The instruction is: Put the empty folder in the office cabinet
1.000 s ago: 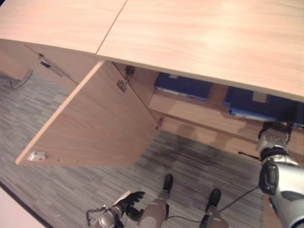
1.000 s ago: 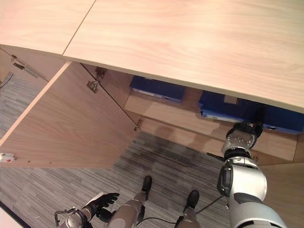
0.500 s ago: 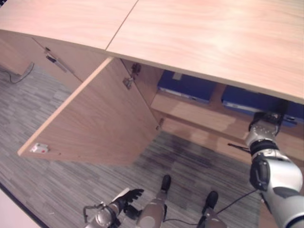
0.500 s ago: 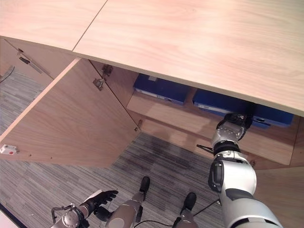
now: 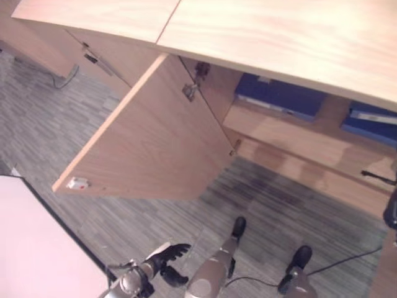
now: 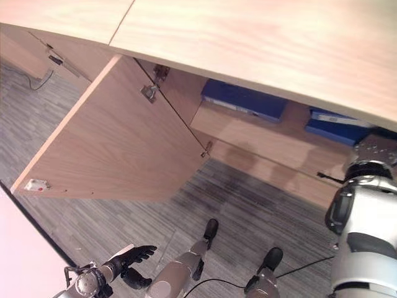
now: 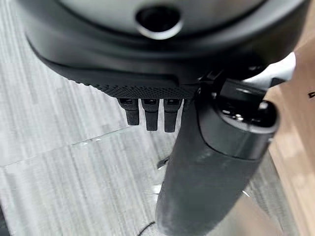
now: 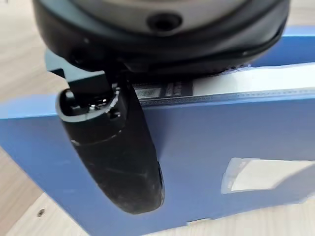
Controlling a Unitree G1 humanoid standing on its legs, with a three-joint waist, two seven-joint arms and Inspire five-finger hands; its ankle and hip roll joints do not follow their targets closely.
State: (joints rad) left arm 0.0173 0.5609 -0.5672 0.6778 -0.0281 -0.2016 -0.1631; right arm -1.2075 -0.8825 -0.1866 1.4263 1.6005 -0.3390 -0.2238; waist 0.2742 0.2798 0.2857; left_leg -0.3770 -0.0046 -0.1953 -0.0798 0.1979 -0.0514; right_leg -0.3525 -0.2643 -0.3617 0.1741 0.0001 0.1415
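Blue folder (image 8: 206, 147) is lying on the cabinet shelf (image 6: 273, 146) at three o'clock, right hand (image 8: 113, 147) right beside it, its fingers impossible to judge. Withdrawing carelessly risks dragging the folder off. Its label's print is showing, too small to read. Left hand (image 6: 127, 257) is hanging relaxed, fingers straight.

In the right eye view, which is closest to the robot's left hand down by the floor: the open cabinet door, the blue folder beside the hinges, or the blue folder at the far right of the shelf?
From the left robot hand, bottom left:
1. Open cabinet door, just above it on the left.
2. Blue folder by the hinges, left end of the shelf.
3. Blue folder at the far right, by the right arm.
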